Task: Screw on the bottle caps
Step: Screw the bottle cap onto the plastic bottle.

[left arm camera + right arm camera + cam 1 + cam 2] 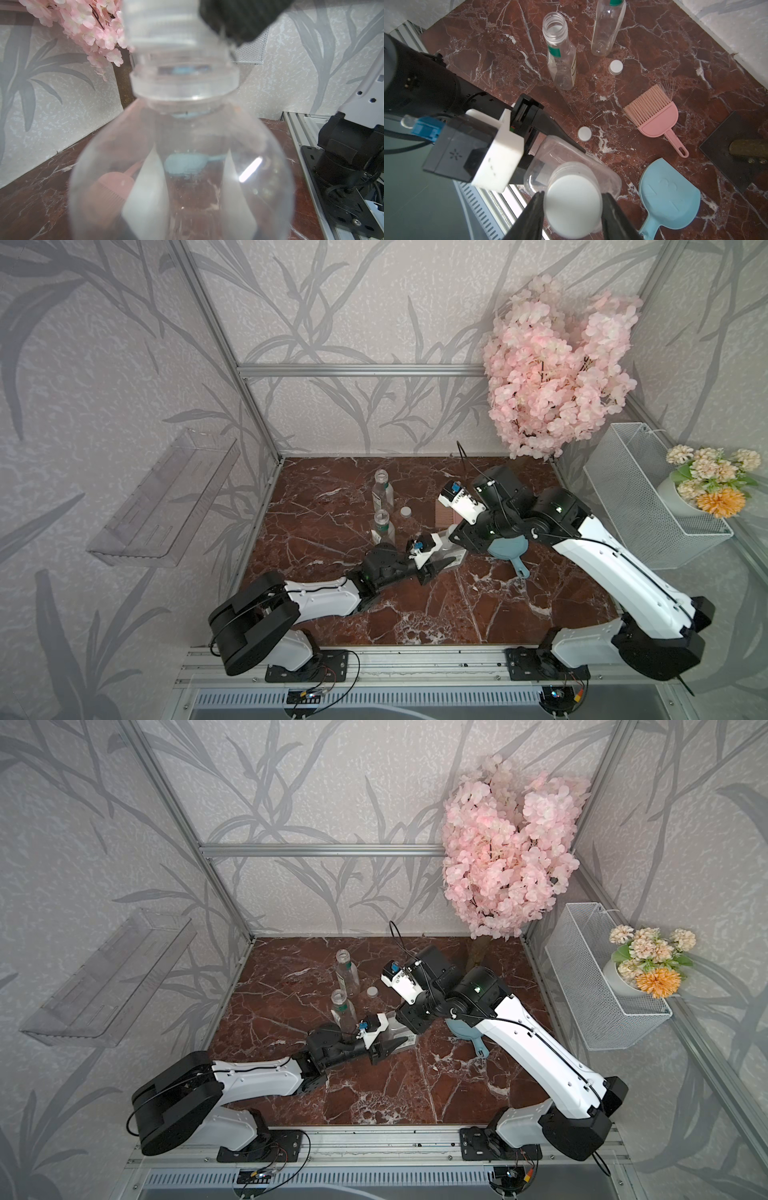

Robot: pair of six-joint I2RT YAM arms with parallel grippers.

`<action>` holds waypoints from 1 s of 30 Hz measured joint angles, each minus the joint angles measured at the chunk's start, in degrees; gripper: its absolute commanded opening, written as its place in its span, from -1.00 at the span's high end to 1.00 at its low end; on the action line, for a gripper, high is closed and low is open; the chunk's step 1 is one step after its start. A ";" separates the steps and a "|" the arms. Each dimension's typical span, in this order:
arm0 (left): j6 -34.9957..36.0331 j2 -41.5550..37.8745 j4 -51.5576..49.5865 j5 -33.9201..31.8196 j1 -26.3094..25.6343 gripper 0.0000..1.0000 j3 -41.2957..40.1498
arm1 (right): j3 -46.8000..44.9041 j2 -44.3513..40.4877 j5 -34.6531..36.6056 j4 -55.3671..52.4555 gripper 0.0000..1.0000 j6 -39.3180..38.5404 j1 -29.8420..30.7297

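**Wide bottle being capped, two round ones to go**

Nearest the top cameras are the left arm and right arm. Both reach in from the front rail and meet mid-surface. The split looks deliberate: one anchors, one twists.

Wide bottle: neck up, between the arms. The left jaws are clamped on its body from the side. My read is that this stops it spinning under cap torque. Can't tell if its base rests on the surface.

Near round bottle and far round bottle: upright, apart, mouths open in both top views. They're parked behind the work spot, clear of both arms.

Dustpan and brush: flat on the right arm's side, apart from each other. Not part of this job.

Loose caps: one is just beside the far round bottle. The other is near the wide bottle, by a left finger. Both look reachable for the next two.

Cap: sits on the wide bottle's neck. The right jaws come at it on a slant, from the right and above, one finger on each side of the rim. I see no gap, so they're closed on the cap. How far down the thread it is, can't tell.
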 measured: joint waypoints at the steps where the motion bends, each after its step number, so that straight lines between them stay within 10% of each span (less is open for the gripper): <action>1: 0.00 0.00 0.02 0.00 0.00 0.54 0.00 | 0.00 0.00 0.00 0.00 0.03 -0.04 0.00; 21: 0.13 0.39 -0.02 -0.22 0.00 0.54 0.00 | 1.68 -1.77 0.96 0.22 -0.38 -0.81 -0.76; 30: -0.11 0.26 -0.02 -0.17 0.00 0.54 0.00 | -8.26 -15.10 -7.34 15.23 -0.33 0.81 -11.41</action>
